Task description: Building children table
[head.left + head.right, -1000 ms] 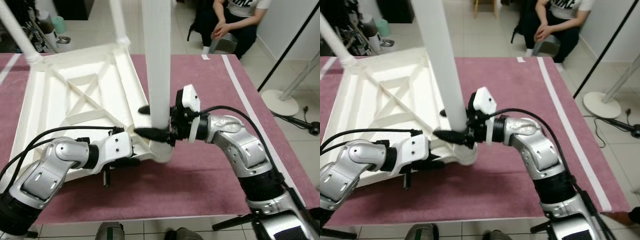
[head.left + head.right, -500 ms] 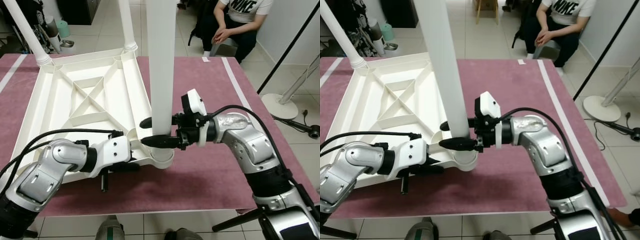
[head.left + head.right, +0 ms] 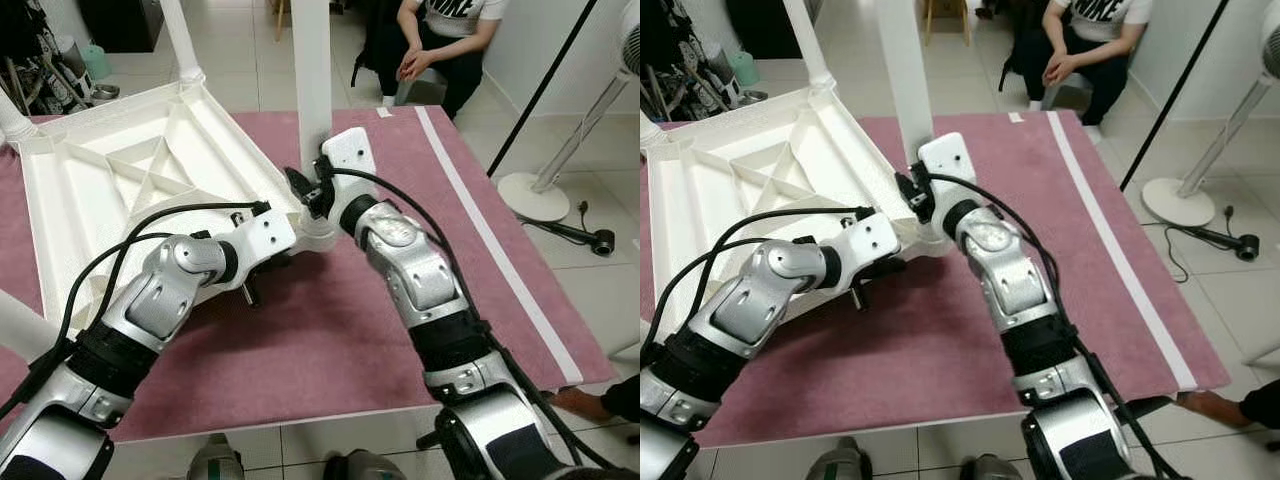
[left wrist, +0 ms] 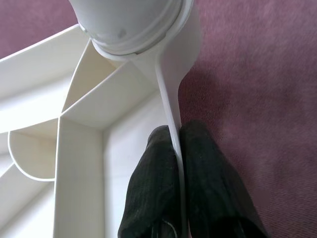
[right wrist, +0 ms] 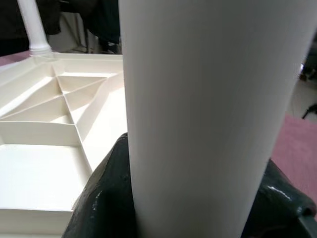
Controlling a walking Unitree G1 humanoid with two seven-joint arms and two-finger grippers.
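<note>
A white children's table top (image 3: 110,190) lies upside down on a maroon mat (image 3: 330,330). A white leg (image 3: 311,60) stands upright in its near right corner socket (image 3: 318,232). My right gripper (image 3: 305,190) is shut on this leg just above the socket, and in the right wrist view a black finger (image 5: 106,198) shows on each side of the leg (image 5: 198,109). My left gripper (image 3: 272,262) is shut on the table top's thin rim (image 4: 171,114) close to that corner, one finger (image 4: 151,193) inside the rim and one outside.
Other white legs stand at the far corner (image 3: 182,40), the left corner (image 3: 8,115) and near my left arm (image 3: 20,330). A person (image 3: 435,40) sits beyond the mat. A fan base (image 3: 535,190) stands on the tiles at right; a bare foot shows on the floor past the mat's near right edge.
The whole view has shifted. My right wrist has swung from beside the leg to its near side, still holding it. The table top has turned on the mat; my left gripper keeps the rim.
</note>
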